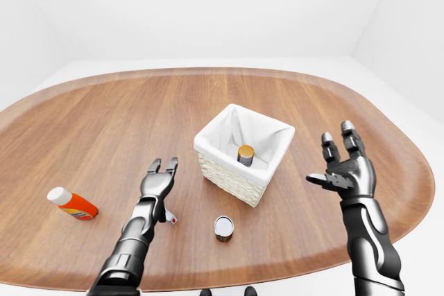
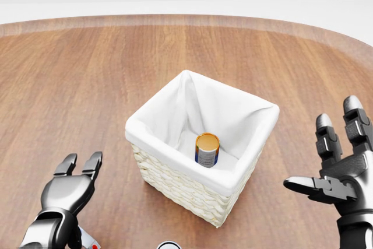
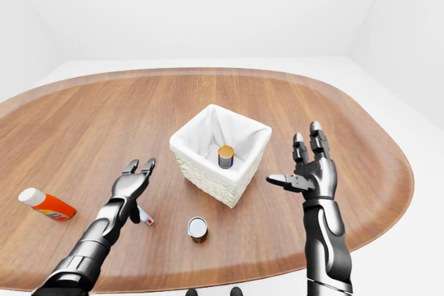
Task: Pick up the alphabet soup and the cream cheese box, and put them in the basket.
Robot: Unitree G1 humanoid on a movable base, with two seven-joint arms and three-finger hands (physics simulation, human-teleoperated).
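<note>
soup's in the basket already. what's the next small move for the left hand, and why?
Probably lower the open left hand onto the small white box lying just beneath it on the table; that looks like the cream cheese box, though it's partly hidden. The can already stands in the basket, and the right hand is open and holds nothing.

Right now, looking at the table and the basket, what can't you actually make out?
- Cream cheese box: partly hidden under the left hand; its label is unreadable.
- Can in the basket: upright, label too small to read.
- Second can: cut off by the head view's bottom edge, its print too small in the eye views.
- Basket floor: partly hidden by its white liner.
</note>
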